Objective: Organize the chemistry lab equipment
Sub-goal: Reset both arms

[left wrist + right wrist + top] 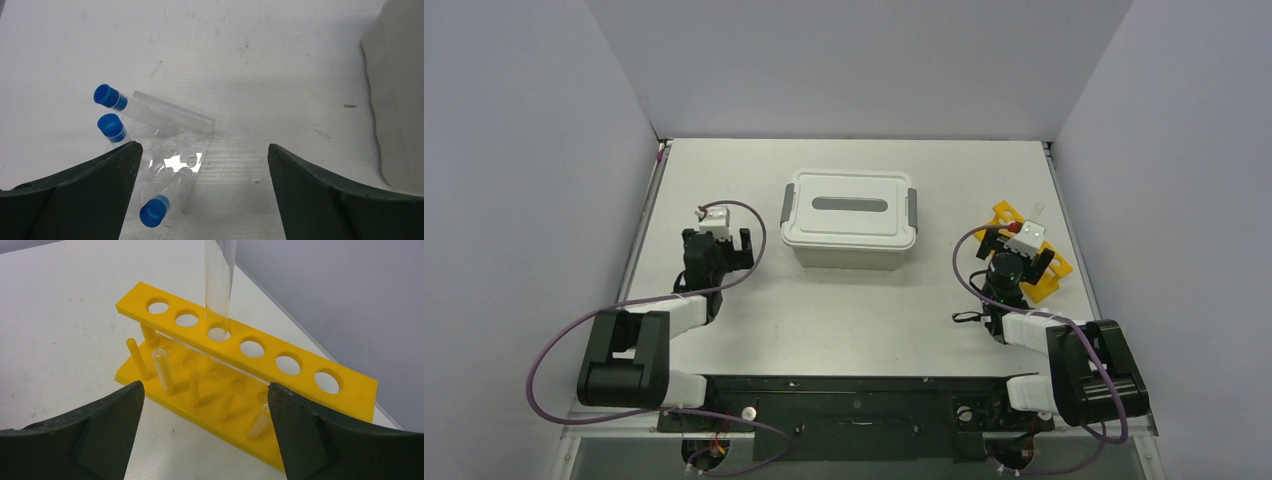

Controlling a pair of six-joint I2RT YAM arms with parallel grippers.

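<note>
A clear plastic tube rack lies flat on the white table with three blue-capped clear tubes: one at its upper left, one just below that, one at its near end. My left gripper is open and empty above the rack's right edge; it also shows in the top view. A yellow test-tube rack holds one clear glass tube upright in its third hole. My right gripper is open and empty just in front of it, also seen from above.
The beige tub with a white lid stands shut at the table's middle, between the arms; its side shows at the right of the left wrist view. The yellow rack sits near the right wall. Grey walls enclose the table on three sides.
</note>
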